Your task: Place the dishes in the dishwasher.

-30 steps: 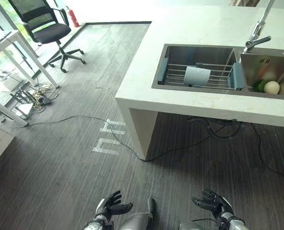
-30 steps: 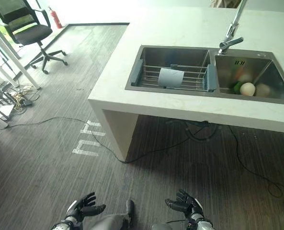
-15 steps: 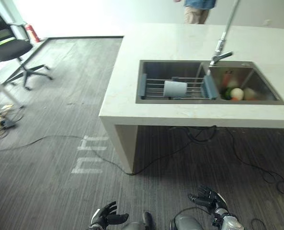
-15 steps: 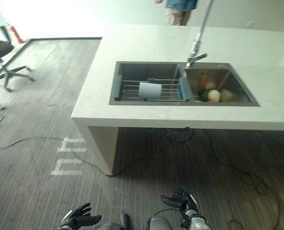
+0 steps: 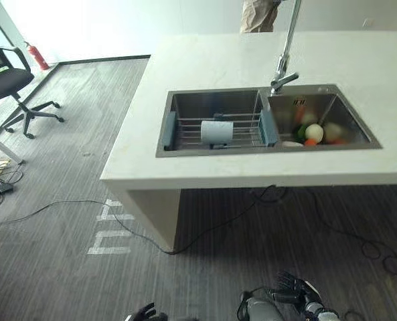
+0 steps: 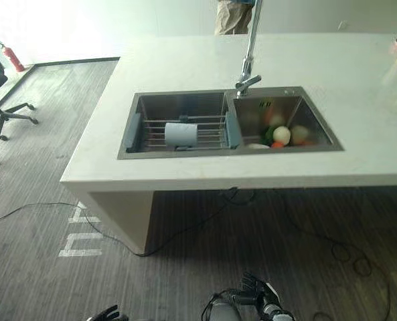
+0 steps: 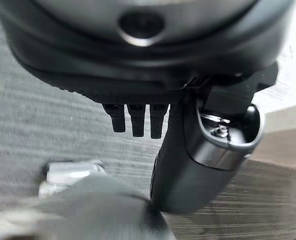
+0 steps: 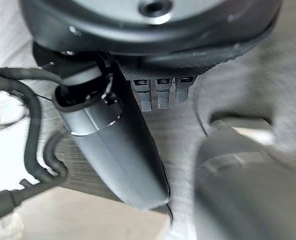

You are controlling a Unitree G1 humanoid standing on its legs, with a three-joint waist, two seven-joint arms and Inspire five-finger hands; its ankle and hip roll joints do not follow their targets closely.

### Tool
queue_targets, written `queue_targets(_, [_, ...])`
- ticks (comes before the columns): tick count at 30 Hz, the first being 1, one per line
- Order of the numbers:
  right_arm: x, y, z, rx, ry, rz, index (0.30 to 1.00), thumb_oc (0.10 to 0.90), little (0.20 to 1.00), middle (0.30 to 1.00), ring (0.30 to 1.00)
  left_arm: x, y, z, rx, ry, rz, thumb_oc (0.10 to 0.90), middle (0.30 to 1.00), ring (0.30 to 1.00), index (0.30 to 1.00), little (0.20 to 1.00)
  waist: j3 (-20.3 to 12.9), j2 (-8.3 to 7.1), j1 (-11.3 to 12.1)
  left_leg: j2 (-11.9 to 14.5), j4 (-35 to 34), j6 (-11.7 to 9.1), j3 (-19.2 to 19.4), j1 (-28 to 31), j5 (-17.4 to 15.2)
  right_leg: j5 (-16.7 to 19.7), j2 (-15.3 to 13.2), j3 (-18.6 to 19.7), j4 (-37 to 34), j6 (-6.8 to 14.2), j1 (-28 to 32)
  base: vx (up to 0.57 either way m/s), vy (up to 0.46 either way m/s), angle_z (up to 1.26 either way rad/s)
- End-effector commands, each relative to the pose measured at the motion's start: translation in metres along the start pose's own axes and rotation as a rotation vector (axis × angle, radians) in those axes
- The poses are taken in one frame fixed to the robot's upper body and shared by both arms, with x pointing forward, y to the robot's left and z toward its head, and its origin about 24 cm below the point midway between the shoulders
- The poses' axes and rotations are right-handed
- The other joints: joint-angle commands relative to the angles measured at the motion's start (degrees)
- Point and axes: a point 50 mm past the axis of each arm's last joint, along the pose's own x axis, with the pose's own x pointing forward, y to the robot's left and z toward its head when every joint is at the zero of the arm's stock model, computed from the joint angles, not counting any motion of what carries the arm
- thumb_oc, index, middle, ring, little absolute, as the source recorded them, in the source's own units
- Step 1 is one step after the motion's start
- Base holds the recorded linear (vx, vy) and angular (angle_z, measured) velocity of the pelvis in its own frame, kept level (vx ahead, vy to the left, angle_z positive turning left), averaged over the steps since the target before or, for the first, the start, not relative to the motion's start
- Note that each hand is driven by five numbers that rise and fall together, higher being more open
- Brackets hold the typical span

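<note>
I see a white worktop (image 5: pixel 205 67) with a steel sink (image 5: pixel 265 120) set in it. The sink has two bowls. In the left bowl a wire rack (image 5: pixel 185 132) lies across, and a pale blue cup (image 5: pixel 216 132) lies on its side on the rack. The right bowl holds a few round things, one white (image 5: pixel 313 132) and some green and orange; I cannot tell what they are. A tall tap (image 5: pixel 285 47) stands behind the sink. A person (image 5: pixel 257 15) stands at the far side of the worktop.

My left hand (image 5: pixel 144 313) and right hand (image 5: pixel 293 294) hang low over the dark floor (image 5: pixel 51 234), well apart from the sink. Both have fingers spread apart and hold nothing. An office chair (image 5: pixel 7 80) stands far left.
</note>
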Motion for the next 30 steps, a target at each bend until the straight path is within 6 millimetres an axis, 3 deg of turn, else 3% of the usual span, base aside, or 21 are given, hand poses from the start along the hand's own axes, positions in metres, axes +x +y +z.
queue_targets(1, [0.004, -0.022, 0.035, -0.039, -0.109, -0.034, 0.9, 0.8, 0.9, 0.9, 0.9, 0.008, -0.009, 0.033, 0.034, -0.102, -0.053, 0.8, 0.9, 0.9, 0.9, 0.9, 3.1, 1.75, -0.9, -1.4, -14.0, 3.5, 4.6, 3.9, -3.1, -1.9, -1.1, 1.9, -4.0, 8.5, 5.8, 0.13, 0.068, 0.1])
queue_targets(3, [0.004, -0.022, 0.033, -0.046, -0.097, -0.034, 0.9, 0.8, 0.9, 0.9, 0.9, 0.008, -0.009, 0.03, 0.018, -0.084, -0.041, 0.8, 0.9, 0.9, 0.9, 0.9, 3.1, 3.73, -0.7, -0.4, -14.5, 2.9, 2.2, -0.8, -4.6, -2.5, 0.7, 1.7, -4.0, 9.0, 5.7, 0.1, 0.116, 0.07])
queue_targets(4, [0.003, -0.023, 0.031, -0.042, -0.09, -0.042, 0.9, 0.8, 0.9, 0.9, 0.9, 0.008, -0.01, 0.028, 0.007, -0.068, -0.037, 0.8, 0.9, 0.9, 0.9, 0.9, 3.2, 4.41, -0.3, 0.6, -14.5, 2.0, 1.4, -3.7, -3.1, -3.0, 1.1, 1.4, -4.0, 9.0, 6.0, 0.1, 0.094, -0.14])
queue_targets(6, [0.002, -0.024, 0.028, -0.023, -0.078, -0.054, 0.9, 0.8, 0.9, 0.9, 0.9, 0.009, -0.01, 0.026, -0.014, -0.04, -0.029, 0.8, 0.9, 0.9, 0.9, 0.9, 2.7, 4.71, -0.3, 2.7, -14.5, 1.5, 3.1, -4.5, -2.9, -3.7, 0.2, -0.5, -4.0, 9.5, 5.5, 0.09, 0.103, -0.2])
queue_targets(8, [0.002, -0.022, 0.022, -0.009, -0.05, -0.064, 0.9, 0.8, 0.9, 0.9, 0.9, 0.009, -0.009, 0.02, -0.062, 0.003, -0.006, 0.8, 0.9, 0.9, 0.9, 0.9, 1.3, 5.08, -0.5, 2.9, -14.5, 1.1, 2.4, -4.4, -4.3, -3.2, -1.1, -1.7, -4.0, 10.1, 4.3, 0.12, 0.174, 0.0])
queue_targets(15, [-0.003, -0.016, -0.002, 0.02, 0.02, -0.074, 0.9, 0.8, 0.9, 0.9, 0.9, 0.006, -0.004, 0.01, -0.122, 0.027, 0.012, 0.8, 0.9, 0.9, 0.9, 0.9, -0.5, 5.08, -1.4, 1.8, -14.5, 1.5, 1.3, -2.1, -7.3, -3.1, -1.6, -2.2, -4.0, 10.3, 3.5, 0.05, 0.093, 0.05])
queue_targets(21, [-0.007, -0.015, -0.013, 0.056, 0.053, -0.093, 0.9, 0.8, 0.9, 0.9, 0.9, 0.004, 0.0, 0.004, -0.14, 0.038, 0.034, 0.8, 0.9, 0.9, 0.9, 0.9, -1.2, 4.47, -1.3, 1.7, -14.5, 2.1, 2.2, -1.1, -8.3, -3.3, -1.8, -2.3, -4.0, 10.6, 4.0, 0.02, 0.019, -0.04])
queue_targets(30, [-0.016, -0.022, -0.037, 0.132, 0.169, -0.139, 0.9, 0.8, 0.9, 0.9, 0.9, -0.001, 0.014, -0.009, -0.306, 0.066, 0.147, 0.8, 0.9, 0.9, 0.9, 0.9, -2.1, 4.42, -1.2, 1.9, -14.5, 2.5, 3.6, 0.4, -9.6, -3.6, -2.9, -3.2, -4.0, 10.9, 4.8, 0.01, 0.018, -0.15])
